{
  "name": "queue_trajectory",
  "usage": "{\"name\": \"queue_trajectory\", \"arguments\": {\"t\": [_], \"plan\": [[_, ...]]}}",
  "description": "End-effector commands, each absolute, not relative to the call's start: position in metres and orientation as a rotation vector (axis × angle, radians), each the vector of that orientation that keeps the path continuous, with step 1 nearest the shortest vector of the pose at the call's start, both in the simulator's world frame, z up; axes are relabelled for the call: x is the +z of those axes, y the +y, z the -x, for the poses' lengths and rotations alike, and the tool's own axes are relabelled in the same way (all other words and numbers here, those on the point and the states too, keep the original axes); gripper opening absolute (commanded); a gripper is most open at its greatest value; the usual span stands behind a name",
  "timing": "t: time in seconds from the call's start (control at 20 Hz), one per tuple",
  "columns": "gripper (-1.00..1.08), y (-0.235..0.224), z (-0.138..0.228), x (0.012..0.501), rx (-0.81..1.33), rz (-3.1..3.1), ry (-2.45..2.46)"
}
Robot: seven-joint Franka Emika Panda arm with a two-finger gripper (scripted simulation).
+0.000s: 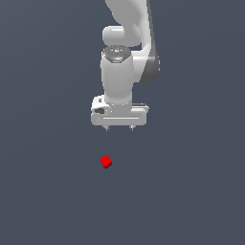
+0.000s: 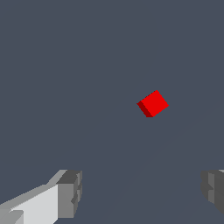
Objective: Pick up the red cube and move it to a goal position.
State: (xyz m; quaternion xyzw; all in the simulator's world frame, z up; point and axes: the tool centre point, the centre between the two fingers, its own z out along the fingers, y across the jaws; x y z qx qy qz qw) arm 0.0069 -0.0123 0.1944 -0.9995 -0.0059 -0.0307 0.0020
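1. Jaws (image 1: 119,128) spread wide and empty; two short tips visible below the white hand, centre of the exterior frame. Both dark grey fingertips (image 2: 70,192) at the lower corners of the wrist frame, far apart.
2. Red cube (image 1: 106,162) resting on the grey surface (image 1: 43,191), just left of centre and below the hand in the exterior frame; clearly apart from the tips, untouched. Not yet grasped, by present evidence.
3. Step in hand, as judged: approach. Advised: centre the hand over the cube, turn the wrist to square the pads with two opposite faces, descend straight, close only once the cube sits between the tips.
4. Risk noted: corner contact likely to spin or nudge the cube aside.
5. Wrist view only: cube (image 2: 153,103) right of centre, upper middle of frame, turned diagonal to the finger line.
6. Exterior view only: arm posture, hand above the surface.
7. Goal marker: none seen in either view.
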Motion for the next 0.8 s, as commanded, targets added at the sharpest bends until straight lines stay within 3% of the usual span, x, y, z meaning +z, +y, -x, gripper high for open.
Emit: {"name": "queue_trajectory", "arguments": {"t": [0.0, 0.75], "plan": [[1.0, -0.012, -0.007, 0.194, -0.096, 3.136, -0.019], [1.0, -0.029, -0.018, 0.159, -0.078, 3.129, -0.211]]}}
